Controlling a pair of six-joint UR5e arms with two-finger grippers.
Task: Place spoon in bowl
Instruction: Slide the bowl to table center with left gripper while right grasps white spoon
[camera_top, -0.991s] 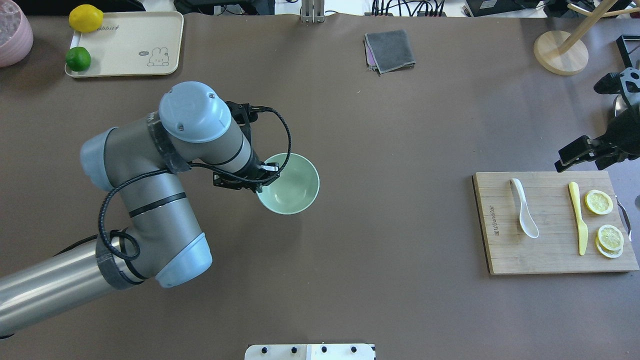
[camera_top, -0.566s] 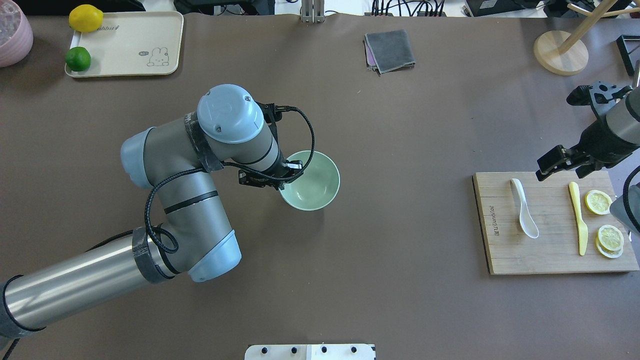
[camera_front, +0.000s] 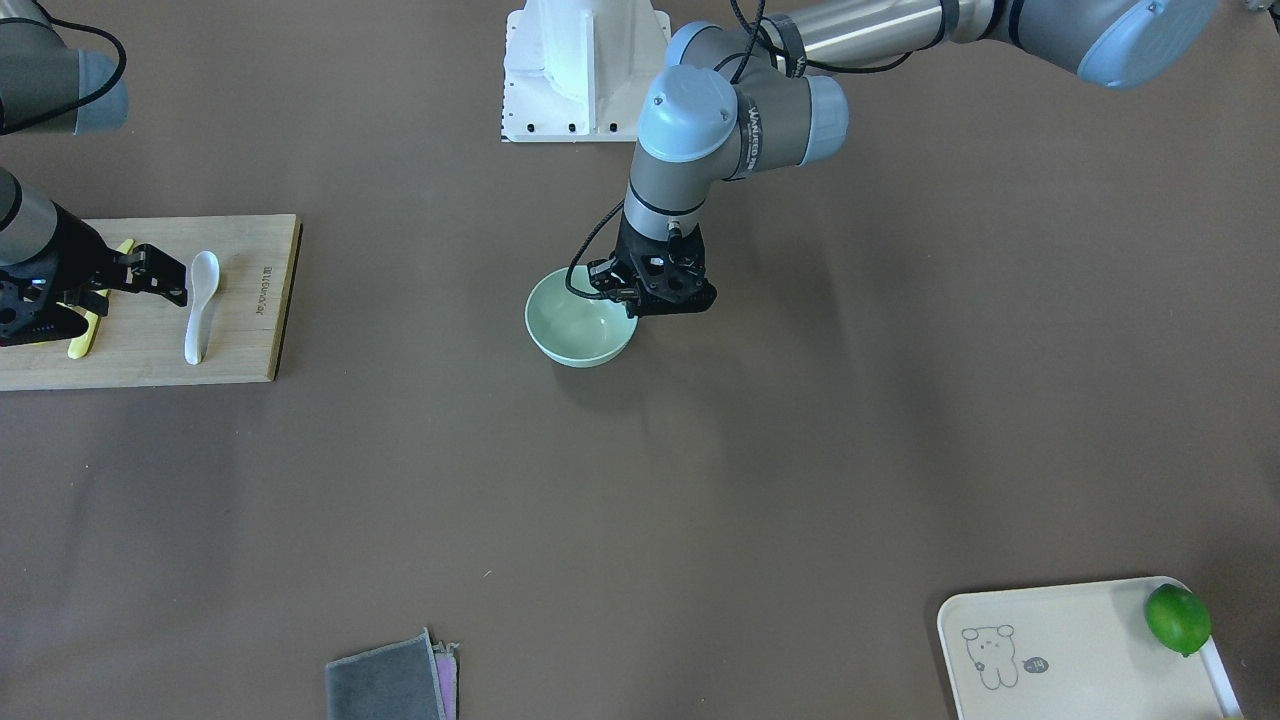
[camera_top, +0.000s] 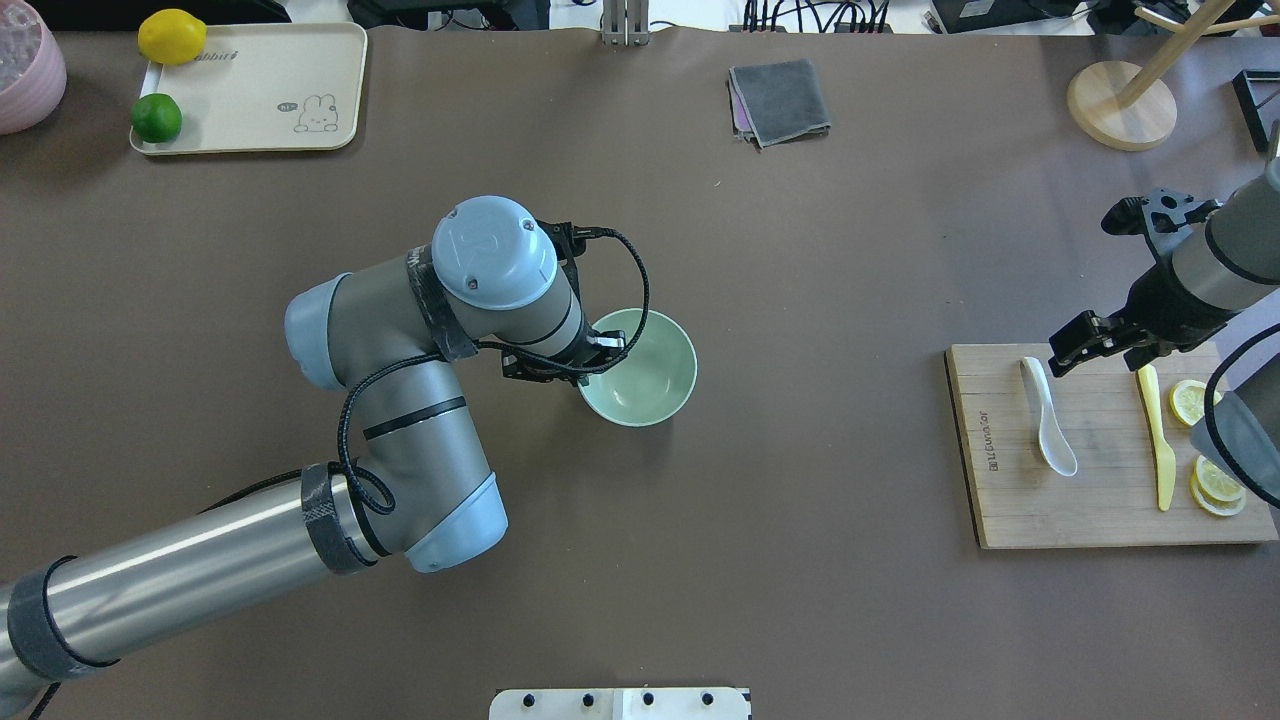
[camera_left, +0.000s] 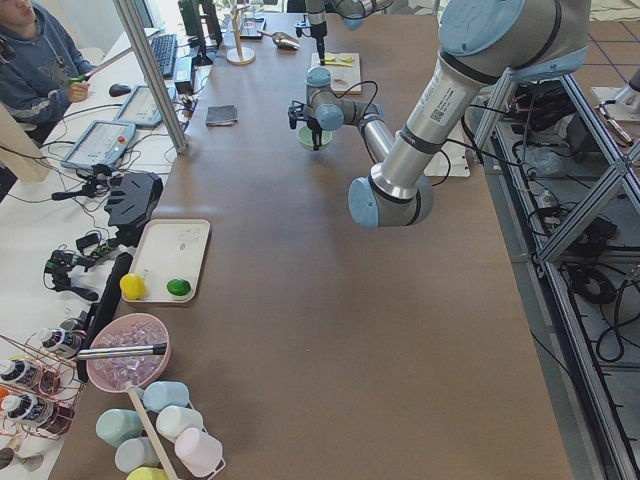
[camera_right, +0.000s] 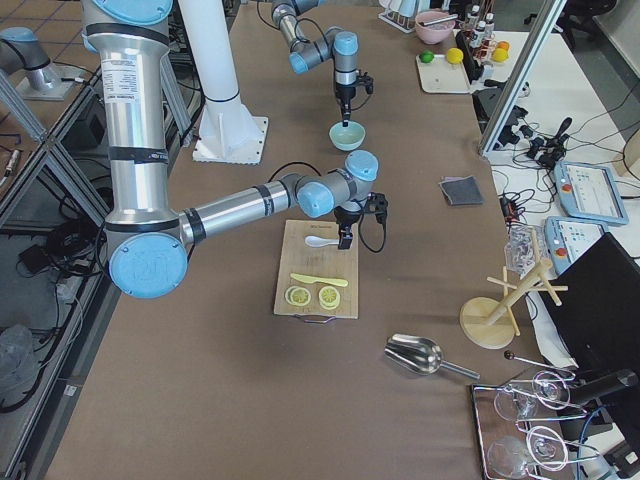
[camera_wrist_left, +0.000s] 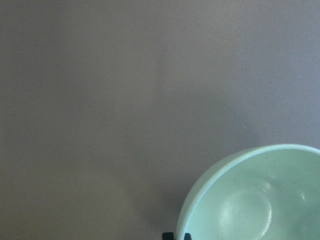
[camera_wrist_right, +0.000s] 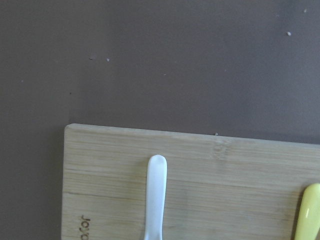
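The white spoon (camera_top: 1047, 420) lies on the wooden cutting board (camera_top: 1090, 510) at the right, handle pointing to the far edge; it also shows in the front view (camera_front: 200, 300) and the right wrist view (camera_wrist_right: 156, 195). The mint-green bowl (camera_top: 648, 378) stands upright near the table's middle, empty. My left gripper (camera_top: 598, 352) is shut on the bowl's left rim; the left wrist view shows the bowl (camera_wrist_left: 255, 200) right at the fingertips. My right gripper (camera_top: 1078, 348) looks open and empty, above the board's far edge just right of the spoon's handle.
A yellow plastic knife (camera_top: 1157, 435) and lemon slices (camera_top: 1215, 475) lie on the board right of the spoon. A folded grey cloth (camera_top: 780, 100) and a wooden stand (camera_top: 1120, 105) are at the back. A tray (camera_top: 260, 90) with a lemon and a lime is at the back left.
My left arm has moved right with the bowl in its grip. My right arm has moved left, from beyond the board's right corner to near the spoon's handle.
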